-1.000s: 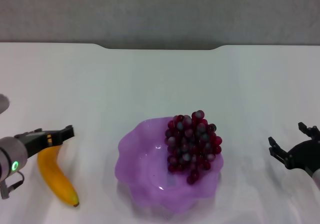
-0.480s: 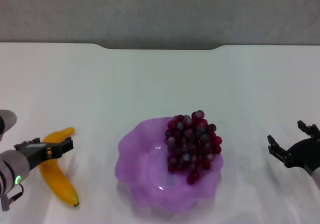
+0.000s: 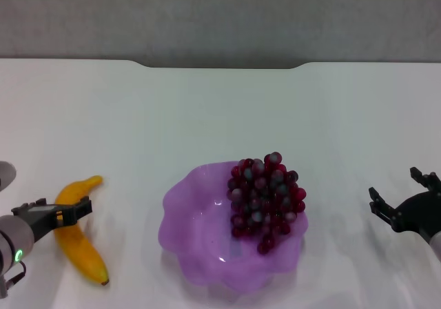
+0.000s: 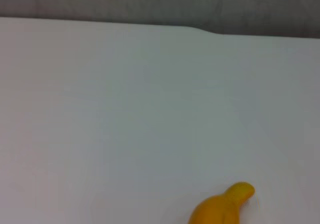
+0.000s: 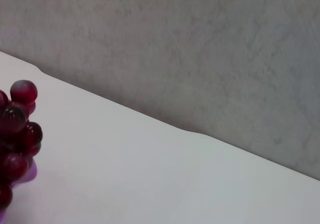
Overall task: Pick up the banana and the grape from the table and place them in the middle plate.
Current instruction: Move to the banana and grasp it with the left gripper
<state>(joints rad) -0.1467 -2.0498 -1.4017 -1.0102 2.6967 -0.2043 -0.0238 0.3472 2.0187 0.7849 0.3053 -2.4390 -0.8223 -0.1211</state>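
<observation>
The plain flat white table [image 3: 220, 109] carries the translucent purple scallop-rimmed middle plate [image 3: 189, 236], and the dark red-purple glossy grape [image 3: 265, 192] bunch already sits in its right half, so 1 of 2 fruits is done. The curved yellow-orange banana [image 3: 77, 236] lies on the table well left of the plate. Over the last second the left gripper [image 3: 60, 214] has drawn back toward the robot along the banana; it now crosses the middle, and whether its fingers are apart I cannot tell. The right gripper [image 3: 400, 200] waits at the right edge, fingers spread.

The left gripper [image 3: 65, 211] hides the middle of the banana [image 3: 86, 257]; beside the middle plate [image 3: 200, 243], the gripper's fingers are unclear.
</observation>
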